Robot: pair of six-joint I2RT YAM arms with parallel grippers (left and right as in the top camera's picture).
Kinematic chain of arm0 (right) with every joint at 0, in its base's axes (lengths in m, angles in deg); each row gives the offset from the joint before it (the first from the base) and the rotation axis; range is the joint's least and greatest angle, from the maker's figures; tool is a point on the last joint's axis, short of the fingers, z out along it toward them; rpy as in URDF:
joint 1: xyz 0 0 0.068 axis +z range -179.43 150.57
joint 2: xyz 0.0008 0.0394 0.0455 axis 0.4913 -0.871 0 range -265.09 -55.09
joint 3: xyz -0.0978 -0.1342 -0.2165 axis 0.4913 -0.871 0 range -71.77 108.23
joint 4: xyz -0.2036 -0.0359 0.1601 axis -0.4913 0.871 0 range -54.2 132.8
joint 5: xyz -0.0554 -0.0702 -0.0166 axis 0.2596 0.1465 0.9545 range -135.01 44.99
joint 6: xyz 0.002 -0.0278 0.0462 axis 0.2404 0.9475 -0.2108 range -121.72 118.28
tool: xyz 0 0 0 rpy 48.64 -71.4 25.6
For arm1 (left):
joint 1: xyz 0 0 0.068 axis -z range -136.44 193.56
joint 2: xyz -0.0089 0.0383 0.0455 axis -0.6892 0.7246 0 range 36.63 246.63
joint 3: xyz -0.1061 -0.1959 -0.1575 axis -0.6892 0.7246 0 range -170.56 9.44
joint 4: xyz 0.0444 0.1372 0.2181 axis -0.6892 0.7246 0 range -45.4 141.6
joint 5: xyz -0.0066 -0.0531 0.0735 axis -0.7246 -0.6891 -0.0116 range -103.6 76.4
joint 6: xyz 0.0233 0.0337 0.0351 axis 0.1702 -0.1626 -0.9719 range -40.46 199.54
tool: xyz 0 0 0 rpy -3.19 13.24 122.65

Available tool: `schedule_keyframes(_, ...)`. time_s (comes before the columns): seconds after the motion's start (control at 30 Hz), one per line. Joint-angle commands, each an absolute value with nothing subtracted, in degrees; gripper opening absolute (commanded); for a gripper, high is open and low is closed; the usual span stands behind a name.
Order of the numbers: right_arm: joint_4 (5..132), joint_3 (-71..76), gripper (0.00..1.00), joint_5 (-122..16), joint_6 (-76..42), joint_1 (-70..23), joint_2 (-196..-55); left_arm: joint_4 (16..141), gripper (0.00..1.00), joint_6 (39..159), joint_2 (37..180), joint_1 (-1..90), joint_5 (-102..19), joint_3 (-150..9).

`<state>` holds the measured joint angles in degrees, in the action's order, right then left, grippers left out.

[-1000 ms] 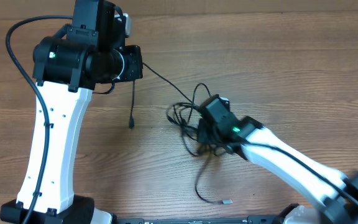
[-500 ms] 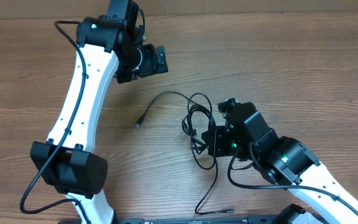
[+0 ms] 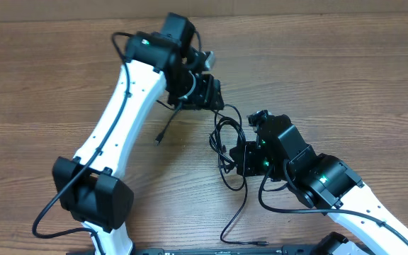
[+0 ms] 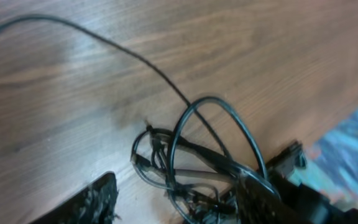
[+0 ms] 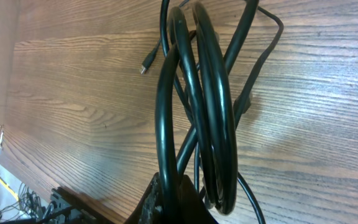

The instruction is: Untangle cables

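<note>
Cable bundle: thin black flexible cables (image 3: 225, 139), looped and knotted into one small bundle, held up in the air above the middle of the brown wooden table (image 3: 360, 64).
Strand one: leaves the top of the bundle toward 11 o'clock, bends under the left arm, and ends in a small dark plug tip (image 3: 157, 142) at 9 o'clock of the bundle, flat on the wood.
Strand two: leaves the bundle at 6 o'clock and curves to a pale plug (image 3: 259, 241) close to the table's near edge.
Right gripper (image 3: 241, 160): at 4 o'clock of the bundle and in contact with it. The jaws are closed tight on several loops (image 5: 197, 106), which rise out of the jaw in its wrist view.
Left gripper (image 3: 208, 95): at 11 o'clock of the bundle, over its top loop. The fingers (image 4: 98, 199) stand apart at a middling width with the knot in view between them, and nothing is clamped. Blur hides whether a fingertip touches a cord.
Edges: the far table edge shows at 12 o'clock and the near edge at 6 o'clock. Only strand two's plug lies close to an edge.
Open room: bare wood from 1 to 3 o'clock of the bundle, and a wide stretch at 9 o'clock beyond the left arm.
</note>
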<state>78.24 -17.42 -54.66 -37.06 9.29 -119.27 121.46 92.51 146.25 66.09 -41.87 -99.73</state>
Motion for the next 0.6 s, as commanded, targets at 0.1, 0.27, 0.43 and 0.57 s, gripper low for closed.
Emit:
schedule_keyframes(0.1,76.55,-16.94,0.04,-56.65,-36.14,9.08,-118.9,113.26,0.44,99.09,145.16,71.9,-36.71,-88.34)
schedule_keyframes(0.27,73.84,-16.94,0.04,-60.38,-36.14,9.08,-118.9,112.21,0.04,99.57,145.16,73.12,-21.43,-84.03)
schedule_keyframes(0.43,73.82,-16.94,0.04,-60.78,-36.16,9.08,-118.9,114.18,0.04,103.27,145.16,71.57,-5.78,-84.88)
schedule_keyframes(0.57,74.06,-16.94,0.04,-60.75,-36.16,9.08,-118.9,117.52,0.04,107.81,145.16,68.6,0.29,-88.27)
